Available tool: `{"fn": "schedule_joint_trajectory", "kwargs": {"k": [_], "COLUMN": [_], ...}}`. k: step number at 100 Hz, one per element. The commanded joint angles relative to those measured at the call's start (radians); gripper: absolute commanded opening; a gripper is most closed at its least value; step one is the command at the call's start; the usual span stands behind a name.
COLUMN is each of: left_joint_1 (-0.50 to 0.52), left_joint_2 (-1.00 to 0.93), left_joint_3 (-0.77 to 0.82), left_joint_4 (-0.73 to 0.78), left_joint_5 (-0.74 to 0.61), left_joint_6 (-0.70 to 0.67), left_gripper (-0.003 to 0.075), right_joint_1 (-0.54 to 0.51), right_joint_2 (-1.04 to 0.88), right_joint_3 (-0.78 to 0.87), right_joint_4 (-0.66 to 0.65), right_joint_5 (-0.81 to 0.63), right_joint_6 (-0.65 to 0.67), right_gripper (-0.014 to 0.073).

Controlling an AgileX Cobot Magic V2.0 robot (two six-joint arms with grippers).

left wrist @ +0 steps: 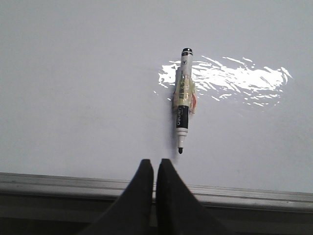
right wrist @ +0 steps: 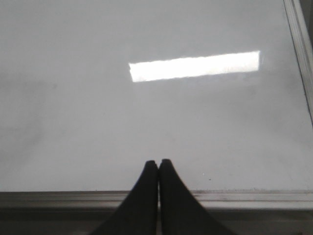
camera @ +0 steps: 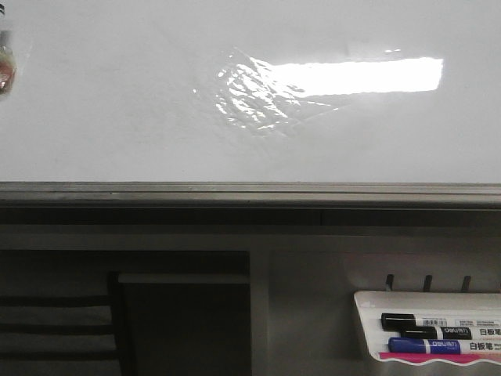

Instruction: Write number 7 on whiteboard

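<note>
The whiteboard (camera: 117,102) fills most of every view, glossy and blank, with a grey metal edge (camera: 250,190) along its near side and a bright bar of glare (camera: 356,77) beside a crinkly shiny patch (camera: 250,98). No 7 shows on it anywhere, so by my reading the writing has not begun. Below the edge at the right of the front view sits a small white tray (camera: 368,333) holding capped spare markers (camera: 423,345).

On the board itself lies one uncapped marker (left wrist: 183,100), wrapped in tape at its middle, seen whole only from the left wrist. Its long axis runs almost straight away from the left gripper (left wrist: 155,164), the black tip nearest and just ahead of the fingertips, the butt end pointing off toward the glare. That puts the left arm much closer; the right wrist view shows no marker at all.

Both grippers hang over the board's near edge with jaws pressed together and nothing between them: the left one, and the right gripper (right wrist: 157,164).
</note>
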Motion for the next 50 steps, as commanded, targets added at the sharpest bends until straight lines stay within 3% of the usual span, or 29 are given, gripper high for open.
{"fn": "schedule_joint_trajectory", "kwargs": {"k": [1, 15, 50], "left_joint_1": [-0.010, -0.010, -0.010], "left_joint_2": [-0.030, -0.030, 0.107], "left_joint_3": [0.021, -0.041, -0.335], "left_joint_4": [-0.041, -0.069, -0.068], "left_joint_5": [-0.075, -0.040, 0.208], "left_joint_6": [-0.010, -0.010, -0.002], "left_gripper": [-0.0020, -0.0020, -0.0020], "right_joint_1": [-0.005, -0.005, -0.005], "right_joint_2": [-0.019, -0.019, 0.070], "right_joint_3": [0.013, -0.051, -0.337], "right_joint_4": [0.002, 0.039, 0.039], "right_joint_5": [-0.027, 0.056, 0.282], "right_joint_6": [-0.006, -0.006, -0.006], "right_gripper": [-0.0071, -0.0071, -0.0071]}}
